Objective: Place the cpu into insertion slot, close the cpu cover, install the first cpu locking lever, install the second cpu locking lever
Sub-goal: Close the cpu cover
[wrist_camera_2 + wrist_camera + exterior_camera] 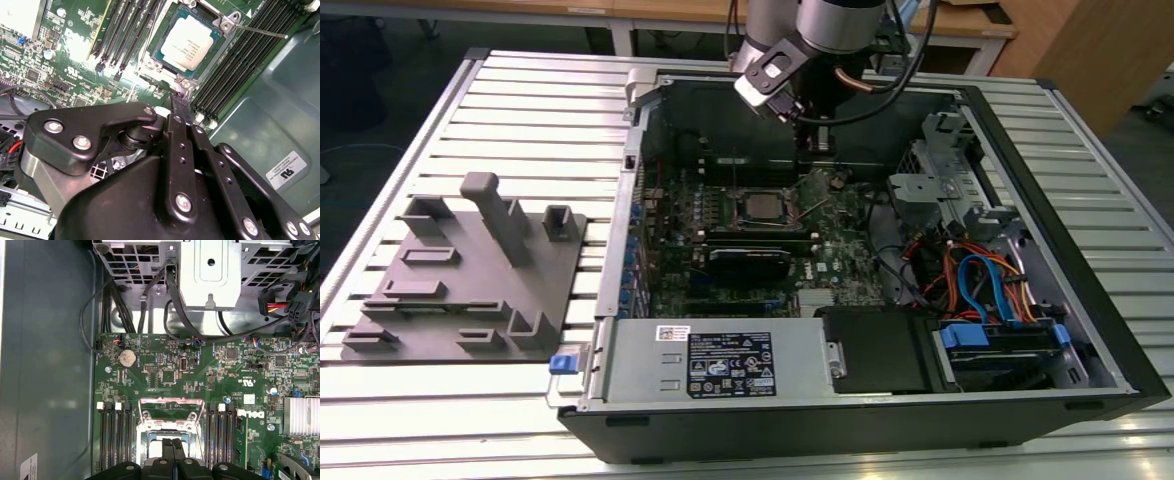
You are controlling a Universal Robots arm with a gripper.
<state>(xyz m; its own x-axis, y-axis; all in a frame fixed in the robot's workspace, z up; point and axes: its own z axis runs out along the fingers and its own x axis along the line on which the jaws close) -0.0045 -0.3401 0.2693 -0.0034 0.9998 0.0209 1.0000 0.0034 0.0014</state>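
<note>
Cpu [187,46] lies just beyond closed tool [178,98] tips.

a dark label [730,364] with pale print and small signs sits on the power-supply box [635,372] at the near side of the case in the exterior view. a little white sticker [672,331] lies just left of it. none of that print is legible. in the second wrist view the cpu [189,44] bears faint grey lines of text, a white case sticker [286,170] carries dark print, and what seems a white logo [75,70] marks the green board [65,30].
</note>
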